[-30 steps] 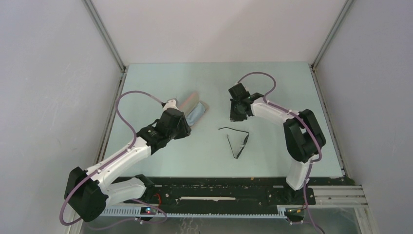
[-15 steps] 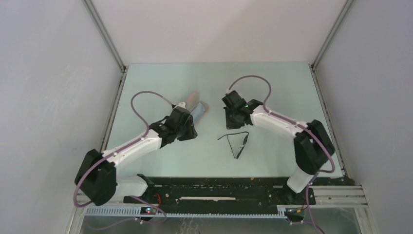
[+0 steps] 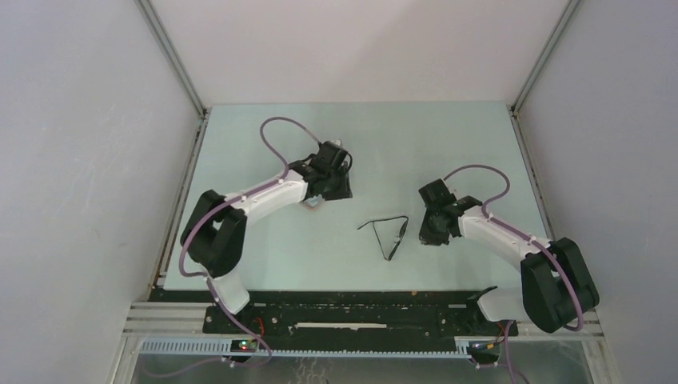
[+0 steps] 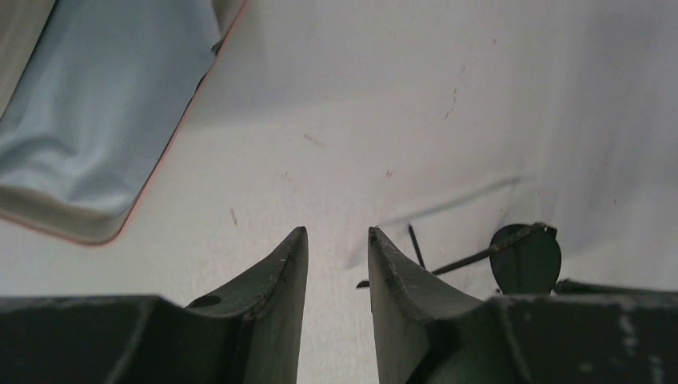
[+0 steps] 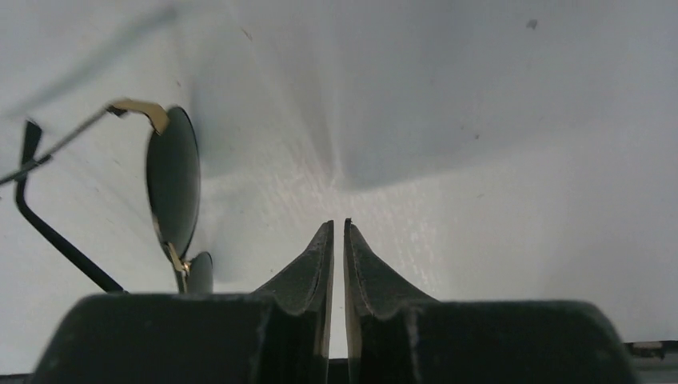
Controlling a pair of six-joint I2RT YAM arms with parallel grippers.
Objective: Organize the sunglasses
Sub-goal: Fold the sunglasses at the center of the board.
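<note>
Right gripper [image 5: 337, 228], fingers nearly together and empty, is held just beside the sunglasses [image 5: 172, 184], left unfolded on the table [image 3: 448, 144]. Left gripper [image 4: 336, 236] is parted, empty. Nothing is picked up or put in the case [image 4: 76, 224] yet.

Soft, even light came from overhead. The top view was bright, flat and sharp, with only faint shadows under my arms on the pale tabletop [image 3: 320, 248]. In my left wrist view a broad grey shadow dimmed the surface from 1 to 3 o'clock. My left fingers [image 4: 276, 304] at 6 o'clock were dark and blurred, and the sunglasses [image 4: 524, 258] at 4 o'clock looked slightly soft. In my right wrist view a shadow wedge dropped from 12 o'clock. Grainy whitish glare sat just above my right fingers [image 5: 312, 276].
</note>
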